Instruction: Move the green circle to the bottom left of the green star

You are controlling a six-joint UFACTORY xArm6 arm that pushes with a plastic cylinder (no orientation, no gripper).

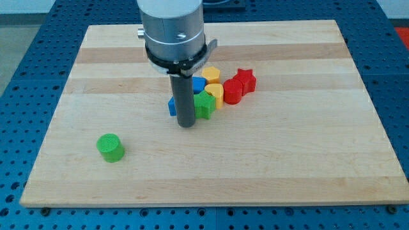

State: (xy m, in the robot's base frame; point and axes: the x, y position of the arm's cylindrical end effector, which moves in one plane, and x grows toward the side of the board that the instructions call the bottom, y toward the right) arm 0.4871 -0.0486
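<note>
At the view's left we find the green circle (110,147), a short upright cylinder standing alone on the wooden board (287,160), towards the view's bottom left and well apart from every other block.

Moving right, we come to our arm, which carries no pincer at all: it ends in a straight dark rod, so nothing on it opens, closes or grasps. My tip (186,125) rests on the board near the middle, holding nothing. It sits just beside the green star (204,105), at that block's left edge, so close that we cannot tell whether the two touch. A blue block (172,106) peeks out from behind the rod on its left side; its shape is hidden.

Further right the cluster continues: another blue block (198,84) behind the green star, a yellow block (215,94) just right of the star, a second yellow block (210,75) above it, then a red cylinder-like block (232,91) and a red star (245,80) at the view's right end of the group, all packed closely together.
</note>
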